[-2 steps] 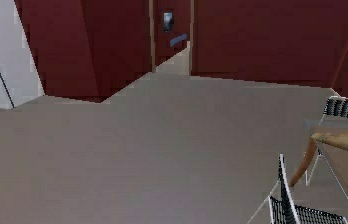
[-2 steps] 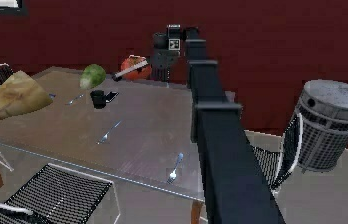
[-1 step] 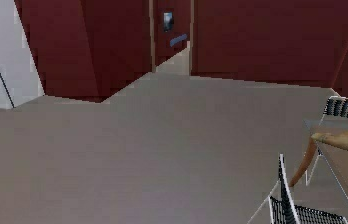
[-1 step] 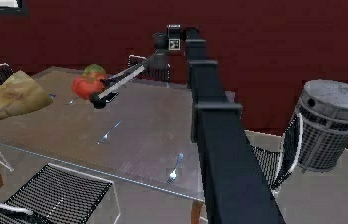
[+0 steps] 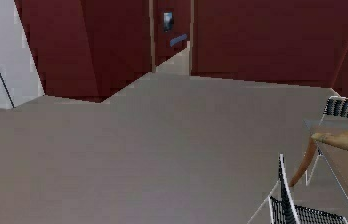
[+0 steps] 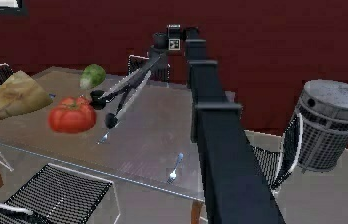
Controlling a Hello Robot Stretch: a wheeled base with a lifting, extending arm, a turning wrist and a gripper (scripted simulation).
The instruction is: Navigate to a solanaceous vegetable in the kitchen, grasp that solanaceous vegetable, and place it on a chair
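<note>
Dark red walls [image 5: 262, 40] closed the far side of the room, above a wide grey floor [image 5: 132, 150]. A doorway [image 5: 172, 50] was set in the far wall, and a white panel [image 5: 2, 60] stood at the forward view's left edge.

On the arm side view a grey-topped table [image 6: 152, 135] ran from the left edge to the middle, with wire-mesh chairs [image 6: 57, 195] drawn up around it at the near left, the far left and the right. The dark arm [image 6: 222, 140] rose from the bottom edge and reached out over the tabletop. To the right of it, well apart from the table, a grey ribbed bin [image 6: 329, 125] stood against the wall.

A tan loaf-like lump [image 6: 17, 97] lay on the table's left end. Just right of it the tomato [image 6: 72, 115], red and lobed, sat on the tabletop, with a small round green vegetable [image 6: 94, 75] beyond it. The gripper [image 6: 104, 110] pointed down and left, its thin fingers [image 6: 132, 85] ending just beside the tomato's right side. Whether they touched it could not be told. With the tomato resting on the surface at the fingertips, it also could not be told whether the gripper grasped anything. A small pale sliver [image 6: 177, 165] lay nearer on the table, too small to name.
</note>
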